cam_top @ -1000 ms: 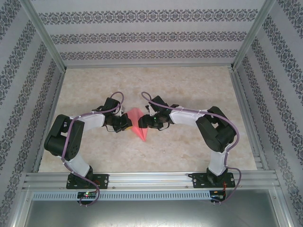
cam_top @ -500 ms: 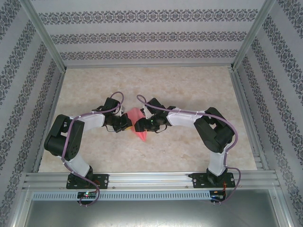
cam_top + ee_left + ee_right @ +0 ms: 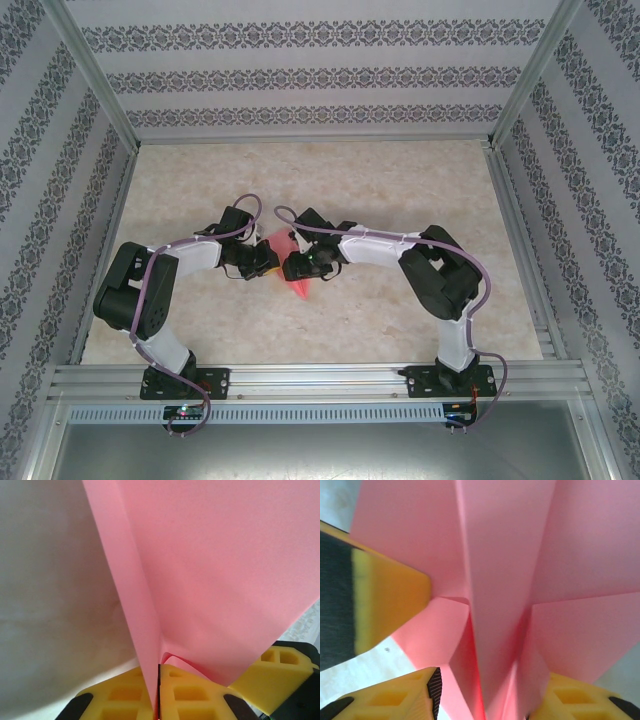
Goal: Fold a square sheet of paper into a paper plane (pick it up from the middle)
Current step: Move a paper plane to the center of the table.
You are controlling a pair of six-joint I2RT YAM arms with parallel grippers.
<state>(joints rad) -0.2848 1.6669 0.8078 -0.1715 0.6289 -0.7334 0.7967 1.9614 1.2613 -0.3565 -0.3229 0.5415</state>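
Observation:
The salmon-pink sheet of paper (image 3: 300, 287), folded into a pointed plane shape, is held between the two grippers at mid-table, its tip towards the near edge. My left gripper (image 3: 267, 262) is shut on a folded edge of the paper (image 3: 215, 570), the yellow pads (image 3: 190, 695) pressed together with the paper (image 3: 505, 580) pinched between them. My right gripper (image 3: 294, 267) stands open astride the centre ridge. Its yellow fingers (image 3: 395, 700) sit on either side of the fold, and the paper fills most of the gap.
The marble-patterned table (image 3: 400, 180) is fenced by aluminium rails and patterned walls (image 3: 300, 70). The two wrists nearly meet at the paper. One left-gripper finger (image 3: 385, 595) shows close by in the right wrist view, and a right-gripper finger (image 3: 272, 672) in the left wrist view.
The right gripper has moved left over the paper and its jaws have narrowed around the centre fold. The left gripper has kept its hold and place.

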